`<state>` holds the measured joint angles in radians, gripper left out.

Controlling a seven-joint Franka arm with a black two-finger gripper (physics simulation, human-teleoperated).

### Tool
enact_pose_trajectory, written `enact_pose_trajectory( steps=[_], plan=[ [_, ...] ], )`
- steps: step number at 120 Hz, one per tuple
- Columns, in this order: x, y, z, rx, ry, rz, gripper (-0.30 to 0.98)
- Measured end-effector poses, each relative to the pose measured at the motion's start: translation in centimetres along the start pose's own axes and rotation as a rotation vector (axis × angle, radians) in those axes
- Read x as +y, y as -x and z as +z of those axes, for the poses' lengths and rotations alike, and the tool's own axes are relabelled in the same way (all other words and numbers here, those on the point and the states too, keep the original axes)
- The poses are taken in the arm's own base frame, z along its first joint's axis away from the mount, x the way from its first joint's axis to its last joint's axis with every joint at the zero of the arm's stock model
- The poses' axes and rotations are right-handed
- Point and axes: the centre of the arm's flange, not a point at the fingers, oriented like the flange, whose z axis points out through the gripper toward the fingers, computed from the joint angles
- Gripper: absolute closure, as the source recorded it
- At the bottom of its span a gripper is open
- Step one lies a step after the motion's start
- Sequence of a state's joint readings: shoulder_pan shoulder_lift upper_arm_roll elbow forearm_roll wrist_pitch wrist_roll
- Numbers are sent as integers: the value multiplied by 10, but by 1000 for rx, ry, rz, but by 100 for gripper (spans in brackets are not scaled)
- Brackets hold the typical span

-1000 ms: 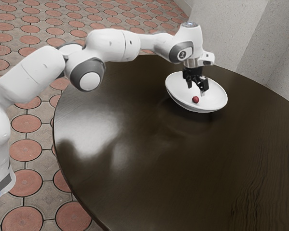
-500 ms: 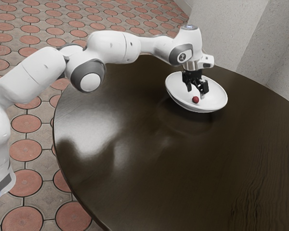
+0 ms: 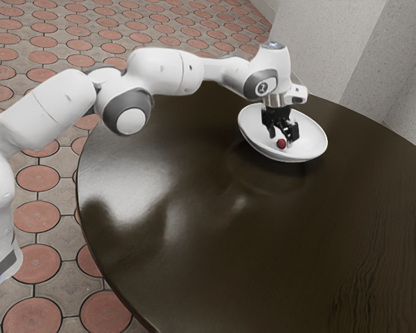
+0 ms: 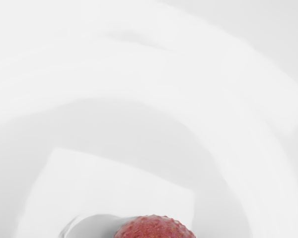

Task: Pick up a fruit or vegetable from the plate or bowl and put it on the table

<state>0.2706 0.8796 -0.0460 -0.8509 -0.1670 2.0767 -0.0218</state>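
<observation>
At upper right, your end effector (image 3: 281,138) is apart at the red fruit (image 3: 281,144) in the bowl (image 3: 313,144), likely to grab it.

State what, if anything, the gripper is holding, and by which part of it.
Nothing is held: the gripper is open, its fingers apart close to the red fruit in the white bowl.

The gripper (image 3: 282,139) is lower than in the earlier pictures, its fingertips now closer to the red fruit (image 3: 281,143), where a second ago they stood higher above it. The white hand and wrist (image 3: 274,64) have sunk toward the fruit too. A small glint (image 3: 240,202) has appeared on the tabletop (image 3: 263,243), toward the exterior view's left from the fruit.
</observation>
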Motion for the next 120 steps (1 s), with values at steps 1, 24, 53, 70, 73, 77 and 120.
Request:
enact_pose_trajectory(
  steps=[1, 24, 53, 70, 73, 77, 120],
  plan=[
    [0, 0, 0, 0, 0, 0, 16],
    [-1, -1, 2, 12, -1, 0, 37],
    [-6, -3, 0, 22, -4, -8, 55],
    [-5, -6, -14, 38, -11, -7, 55],
    [-4, -8, -22, 46, -12, -4, 56],
    [0, -11, -38, 64, -13, 1, 56],
    [276, 53, -70, 65, 181, 338, 56]
  ],
)
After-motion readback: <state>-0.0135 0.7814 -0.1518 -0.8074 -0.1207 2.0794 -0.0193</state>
